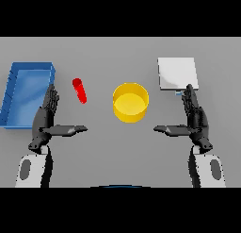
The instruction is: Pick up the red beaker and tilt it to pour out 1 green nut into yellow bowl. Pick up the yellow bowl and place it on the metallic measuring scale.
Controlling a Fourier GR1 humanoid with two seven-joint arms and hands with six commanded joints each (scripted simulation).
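Red beaker (79, 90), a slim plastic tube, stands upright on your grey table (117, 147), between the blue rectangular tray (26, 93) and the round yellow bowl (130, 102). You see the square metallic scale (177, 73) to the bowl's right. Your left hand (47, 119) rests beside the tray, fingers straight, thumb pointing inward; your right hand (195, 119) mirrors it just below the scale, equally open, holding nothing.

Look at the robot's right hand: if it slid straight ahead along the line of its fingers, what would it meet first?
The right hand points away from the robot, fingertips almost at the near edge of the metallic measuring scale. It would likely meet the scale first, though height above the table is unclear.
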